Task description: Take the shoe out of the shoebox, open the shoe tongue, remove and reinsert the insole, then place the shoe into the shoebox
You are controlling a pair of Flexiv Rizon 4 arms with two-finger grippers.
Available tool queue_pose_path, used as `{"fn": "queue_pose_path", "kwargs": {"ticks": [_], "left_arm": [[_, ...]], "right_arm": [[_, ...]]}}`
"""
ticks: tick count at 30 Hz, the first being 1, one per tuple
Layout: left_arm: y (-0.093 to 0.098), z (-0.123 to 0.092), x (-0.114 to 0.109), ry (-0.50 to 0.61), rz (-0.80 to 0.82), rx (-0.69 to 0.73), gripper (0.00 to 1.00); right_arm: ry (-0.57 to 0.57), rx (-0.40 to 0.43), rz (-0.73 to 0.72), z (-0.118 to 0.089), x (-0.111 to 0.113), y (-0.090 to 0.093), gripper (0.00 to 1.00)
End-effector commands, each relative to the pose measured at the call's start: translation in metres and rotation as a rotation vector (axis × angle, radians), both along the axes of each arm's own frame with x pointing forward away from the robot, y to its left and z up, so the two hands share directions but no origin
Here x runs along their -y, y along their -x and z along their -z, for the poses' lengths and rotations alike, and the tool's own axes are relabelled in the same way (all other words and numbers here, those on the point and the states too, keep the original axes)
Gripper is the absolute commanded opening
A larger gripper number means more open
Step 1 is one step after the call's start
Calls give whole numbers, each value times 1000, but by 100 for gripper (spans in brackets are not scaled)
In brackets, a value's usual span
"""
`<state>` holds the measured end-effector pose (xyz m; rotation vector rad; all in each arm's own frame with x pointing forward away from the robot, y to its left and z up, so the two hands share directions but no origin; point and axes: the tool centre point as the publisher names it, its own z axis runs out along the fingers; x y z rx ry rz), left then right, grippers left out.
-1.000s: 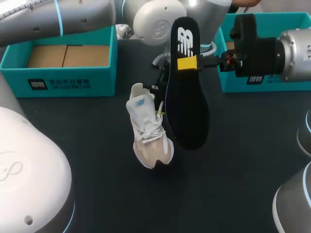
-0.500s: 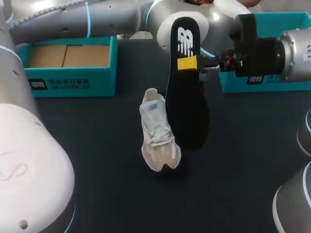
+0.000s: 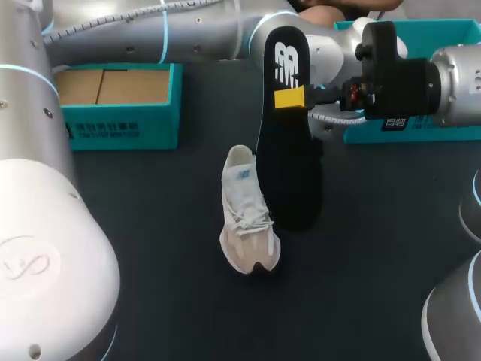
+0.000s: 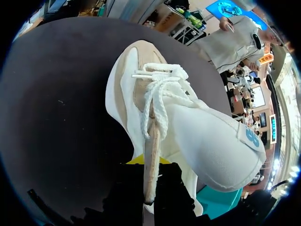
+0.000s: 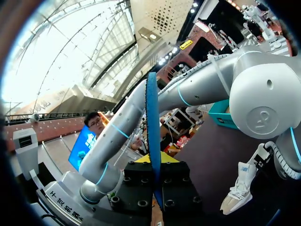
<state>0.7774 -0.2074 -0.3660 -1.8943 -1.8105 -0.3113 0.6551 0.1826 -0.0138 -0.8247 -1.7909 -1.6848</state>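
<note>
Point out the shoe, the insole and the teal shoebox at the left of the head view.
shoe (image 3: 246, 214): head view, on its laces.
insole (image 3: 289, 177): head view, on its black middle.
shoebox (image 3: 120, 124): head view, on its teal front wall.

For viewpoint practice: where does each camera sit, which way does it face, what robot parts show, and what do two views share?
Head view: above and behind the robot, facing down on the table; left arm and right arm show.
Left wrist view: on that wrist, facing along the left gripper, shut on the shoe.
Right wrist view: on that wrist, facing along the right gripper, shut on the edge-on insole; left arm beyond.
Shared: all three show the shoe.
</note>
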Motion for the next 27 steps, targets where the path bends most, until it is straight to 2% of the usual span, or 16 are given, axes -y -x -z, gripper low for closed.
{"fn": "queue_pose_path", "kwargs": {"ticks": [1, 9, 10, 13, 14, 15, 16, 22, 27], "left_arm": [[-2, 8, 4, -14, 7, -7, 0], [2, 16, 6, -24, 8, -12, 0], [2, 17, 6, -25, 8, -14, 17], [3, 18, 5, -25, 6, -21, 54], [3, 18, 4, -26, 5, -22, 78], [4, 18, 4, -21, 5, -25, 96], [5, 17, 4, -19, 5, -26, 100], [5, 1, 3, 20, 1, 2, 100], [-8, -15, 3, 63, -22, 42, 100]], "right_arm": [[0, 0, 3, 1, -2, 1, 0], [0, 0, 3, 1, -2, 1, 0], [0, 0, 3, 1, -2, 1, 0], [0, 0, 3, 1, -2, 1, 0], [0, 0, 3, 1, -2, 1, 0], [0, 0, 3, 1, -2, 1, 0], [0, 0, 3, 1, -2, 1, 0], [0, 0, 3, 1, -2, 1, 0], [0, 0, 3, 1, -2, 1, 0]]}}
